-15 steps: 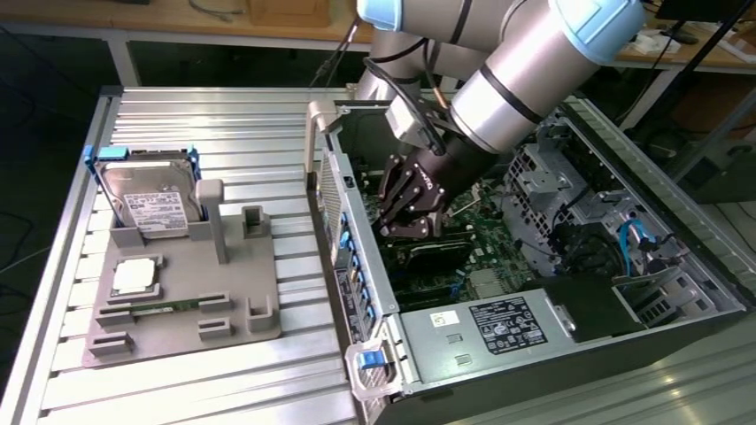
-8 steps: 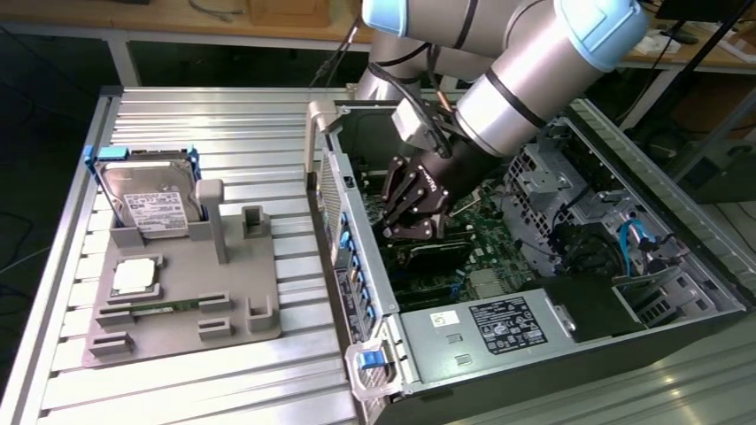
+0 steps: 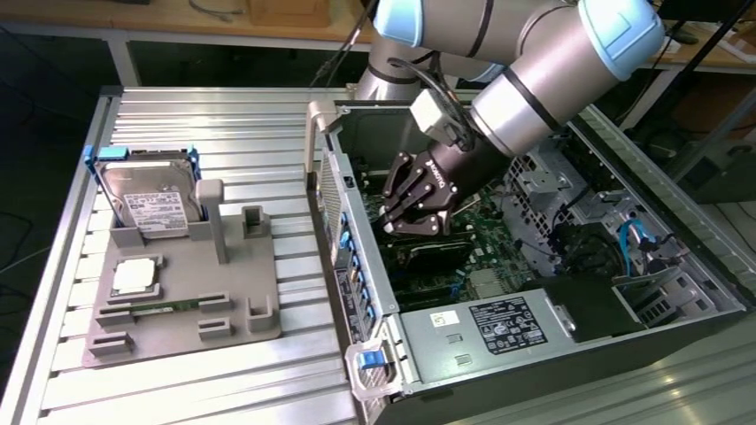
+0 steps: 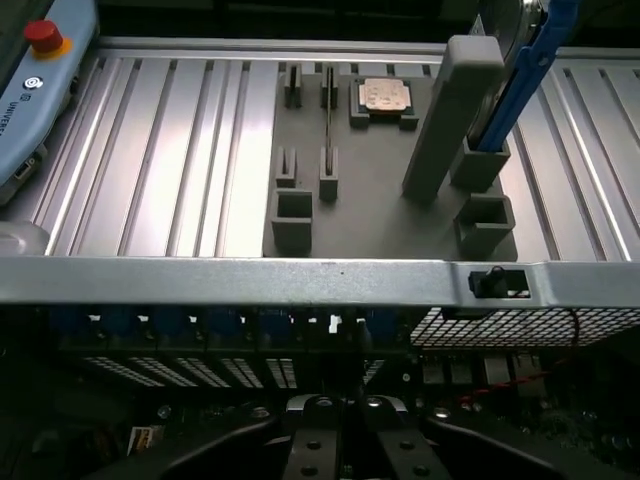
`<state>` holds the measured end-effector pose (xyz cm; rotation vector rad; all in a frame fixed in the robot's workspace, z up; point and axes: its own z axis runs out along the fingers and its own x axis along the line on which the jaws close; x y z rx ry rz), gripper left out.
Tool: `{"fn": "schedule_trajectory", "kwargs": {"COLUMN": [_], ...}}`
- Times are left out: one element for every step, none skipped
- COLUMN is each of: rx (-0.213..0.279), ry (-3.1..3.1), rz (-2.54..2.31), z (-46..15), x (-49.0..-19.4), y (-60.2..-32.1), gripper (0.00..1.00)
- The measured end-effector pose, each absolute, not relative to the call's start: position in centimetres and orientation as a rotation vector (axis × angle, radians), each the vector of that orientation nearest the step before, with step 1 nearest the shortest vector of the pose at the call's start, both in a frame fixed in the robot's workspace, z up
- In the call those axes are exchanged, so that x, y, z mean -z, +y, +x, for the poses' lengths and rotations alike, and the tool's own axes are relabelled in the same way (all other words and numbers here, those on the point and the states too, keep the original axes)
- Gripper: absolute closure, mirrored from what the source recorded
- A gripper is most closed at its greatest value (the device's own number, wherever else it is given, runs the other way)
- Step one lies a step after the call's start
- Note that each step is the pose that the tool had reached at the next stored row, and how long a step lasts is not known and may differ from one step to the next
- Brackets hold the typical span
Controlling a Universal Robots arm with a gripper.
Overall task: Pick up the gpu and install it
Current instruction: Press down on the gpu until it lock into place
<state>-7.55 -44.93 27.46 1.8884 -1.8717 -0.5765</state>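
The clenched end effector point(image 3: 416, 223) sits low inside the computer case point(image 3: 567, 328), the gpu point(image 3: 428, 250) just beneath its fingertips.

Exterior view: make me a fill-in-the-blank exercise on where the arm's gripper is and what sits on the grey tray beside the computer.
1. The black gripper reaches down into the open ____.
2. The silver hard drive with the white label stands upright in a ____ frame.
3. The square silver processor chip lies flat on the ____ plastic fixture tray.

Missing words: computer case; blue; grey.
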Motion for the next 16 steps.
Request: {"fn": "schedule_trajectory", "kwargs": {"rx": [0.589, 0.603, 0.611, 0.614, 0.616, 0.619, 0.622, 0.625, 0.628, 0.630, 0.632, 0.634, 0.635, 0.635, 0.635, 0.636], "ry": [-1.863, -1.852, -1.846, -1.843, -1.842, -1.839, -1.837, -1.834, -1.832, -1.830, -1.828, -1.827, -1.827, -1.827, -1.827, -1.827], "rz": [1.880, 1.869, 1.863, 1.860, 1.858, 1.856, 1.854, 1.852, 1.849, 1.847, 1.845, 1.844, 1.844, 1.843, 1.843, 1.843], "z": [-7.49, -7.44, -7.44, -7.44, -7.44, -7.44, -7.43, -7.42, -7.42, -7.43, -7.43, -7.44, -7.43, -7.39, -7.32, -7.22], "x": [-27.46, -27.46, -27.45, -27.44, -27.44, -27.38, -27.33, -27.26, -27.17, -27.06, -26.94, -26.77, -26.65, -26.63, -26.62, -26.60], "y": [-44.92, -44.93, -44.93, -44.93, -44.93, -44.93, -44.93, -44.93, -44.93, -44.94, -44.94, -44.94, -44.93, -44.93, -44.93, -44.93], "gripper": [0.89, 0.89, 0.89, 0.89, 0.89, 0.89, 0.89, 0.89, 0.89, 0.89, 0.89, 0.89, 0.89, 0.89, 0.89, 0.89]}}
